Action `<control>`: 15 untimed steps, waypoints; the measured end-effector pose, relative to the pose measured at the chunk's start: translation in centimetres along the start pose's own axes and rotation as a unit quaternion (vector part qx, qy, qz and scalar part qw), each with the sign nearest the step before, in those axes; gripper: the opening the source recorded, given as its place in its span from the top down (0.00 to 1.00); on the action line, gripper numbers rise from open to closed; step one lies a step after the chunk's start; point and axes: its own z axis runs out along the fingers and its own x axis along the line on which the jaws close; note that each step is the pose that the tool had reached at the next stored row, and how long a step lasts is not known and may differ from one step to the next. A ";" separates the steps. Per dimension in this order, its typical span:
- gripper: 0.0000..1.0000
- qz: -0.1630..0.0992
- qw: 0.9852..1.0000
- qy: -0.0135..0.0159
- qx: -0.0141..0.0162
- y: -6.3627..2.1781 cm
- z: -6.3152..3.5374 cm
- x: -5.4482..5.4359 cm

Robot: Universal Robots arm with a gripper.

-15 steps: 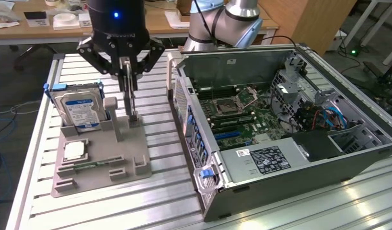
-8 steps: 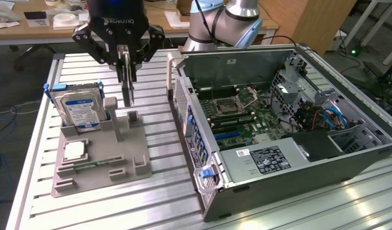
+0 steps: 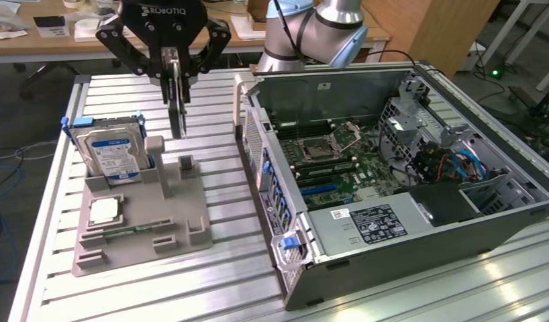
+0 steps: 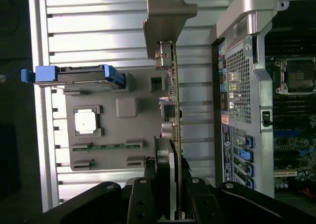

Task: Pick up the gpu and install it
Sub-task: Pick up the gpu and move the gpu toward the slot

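Pincer (image 3: pixel 174 84) is clenched on the gpu (image 3: pixel 177 117), 2 fingers squeezing the flat faces near the card's top edge. Card hangs vertical and edge-on below the fingers, clear of everything, not touching the holder.

Why held this way, my read: a thin card gives the fingers only its broad faces to clamp, and keeping it upright leaves the connector edge pointing down and free. In the wrist view the silver bracket (image 4: pixel 165 16) sticks out at the far end of the card, away from the fingers, so it is not blocked by the grip.

Position: the gpu is in the air above the gray holder (image 3: pixel 180 221) on the slatted surface (image 3: pixel 212 282), roughly over the small slotted post (image 3: pixel 186 164), which is empty. That post looks like the card's parking spot, so pick-up appears done and install not yet done.

Hard drive (image 3: pixel 113 154) stands upright in its own slot of the holder on the exterior view's left of the card, and the square silver chip (image 3: pixel 105 211) lies flat in its pocket nearer the camera. Both are apart from the card.

Open computer case (image 3: pixel 418 228) lies on the exterior view's right, just beside the holder, with the motherboard (image 3: pixel 346 168) exposed. The card is outside the case, near its rear panel.
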 end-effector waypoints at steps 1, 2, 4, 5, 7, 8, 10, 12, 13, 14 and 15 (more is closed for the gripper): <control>0.72 0.000 1.000 0.000 0.000 0.00 0.00 0.0; 0.72 0.000 1.000 0.000 0.000 0.00 0.00 0.0; 0.72 0.000 1.000 0.000 0.000 0.00 -0.01 0.0; 0.72 0.000 1.000 0.000 0.000 0.00 -0.01 0.0; 0.72 0.000 1.000 0.000 0.000 0.01 -0.03 -0.1; 0.72 0.000 1.000 0.000 -0.001 0.02 -0.02 -0.2; 0.72 0.000 1.000 0.000 -0.001 0.04 -0.02 -0.5; 0.72 0.000 1.000 0.000 -0.001 0.07 -0.02 -1.0; 0.72 0.000 1.000 0.000 -0.001 0.08 -0.02 -1.2; 0.72 0.000 1.000 0.000 -0.001 0.10 -0.02 -1.4; 0.72 0.000 1.000 0.000 -0.001 0.11 -0.01 -1.6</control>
